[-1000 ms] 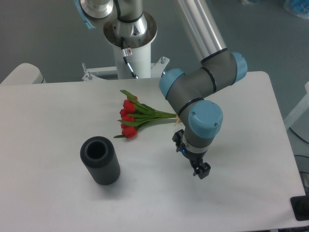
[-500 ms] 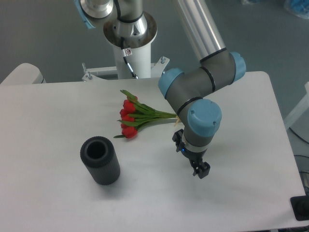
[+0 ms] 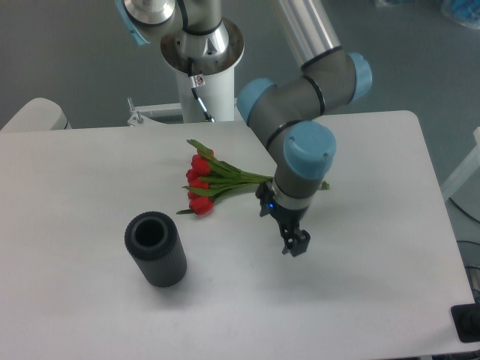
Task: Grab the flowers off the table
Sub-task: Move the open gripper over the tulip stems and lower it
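Observation:
The flowers (image 3: 204,184), a small bunch of red blooms with green stems and leaves, lie on the white table (image 3: 82,180) near its middle, blooms to the left. Their stems run right and pass behind my arm's wrist. My gripper (image 3: 295,244) points down at the table just right of and in front of the stems, a little below them in the picture. It holds nothing. Its black fingers stand wide apart, with a clear gap between them.
A black ribbed cylinder (image 3: 155,249) stands upright on the table, front left of the flowers. The arm's white base column (image 3: 201,71) rises behind the table's far edge. The table's right edge lies well right of the gripper.
The arm has swung left and back. The gripper has moved up and left in the picture, closer to the stem ends. The flowers and the cylinder have not moved.

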